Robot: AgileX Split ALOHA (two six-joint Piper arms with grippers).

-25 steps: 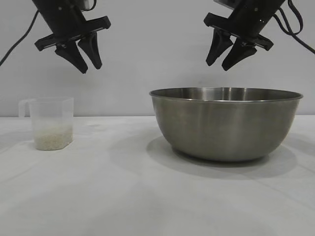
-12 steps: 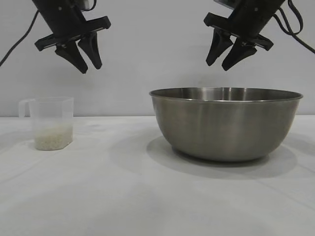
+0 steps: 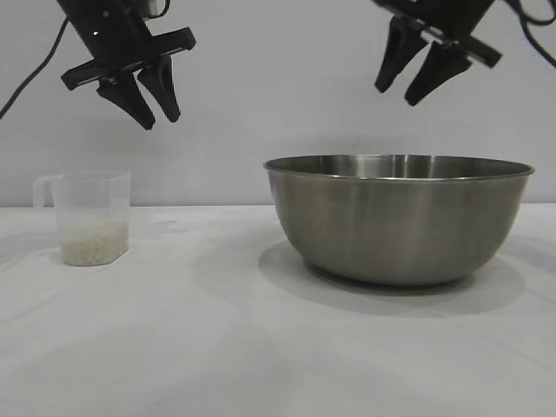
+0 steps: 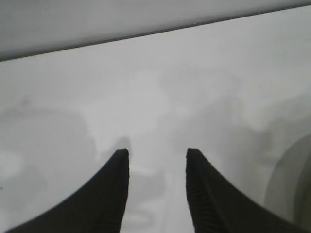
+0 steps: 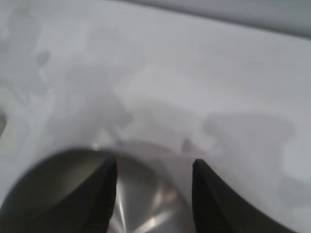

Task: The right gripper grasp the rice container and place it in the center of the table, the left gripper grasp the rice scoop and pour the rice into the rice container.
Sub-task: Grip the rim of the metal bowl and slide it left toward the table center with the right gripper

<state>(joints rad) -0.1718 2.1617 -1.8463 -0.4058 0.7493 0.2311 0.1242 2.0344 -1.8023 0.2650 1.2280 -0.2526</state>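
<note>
The rice container (image 3: 400, 217), a large steel bowl, stands on the white table (image 3: 217, 347) right of centre. High above its rim hangs my right gripper (image 3: 395, 95), open and empty; its wrist view shows the bowl (image 5: 150, 204) below and between the fingers. The rice scoop (image 3: 87, 217), a small clear cup with a side handle, stands at the left with a shallow layer of rice (image 3: 91, 243) in it. My left gripper (image 3: 161, 122) hovers above and slightly right of the scoop, open and empty. In the left wrist view the gripper (image 4: 156, 153) looks down on bare table.
A plain grey wall runs behind the table. Black cables trail from both arms at the upper corners. Bare table lies between the scoop and the bowl and in front of both.
My right gripper has risen and shifted slightly to the right above the bowl. The left gripper, scoop and bowl have not moved.
</note>
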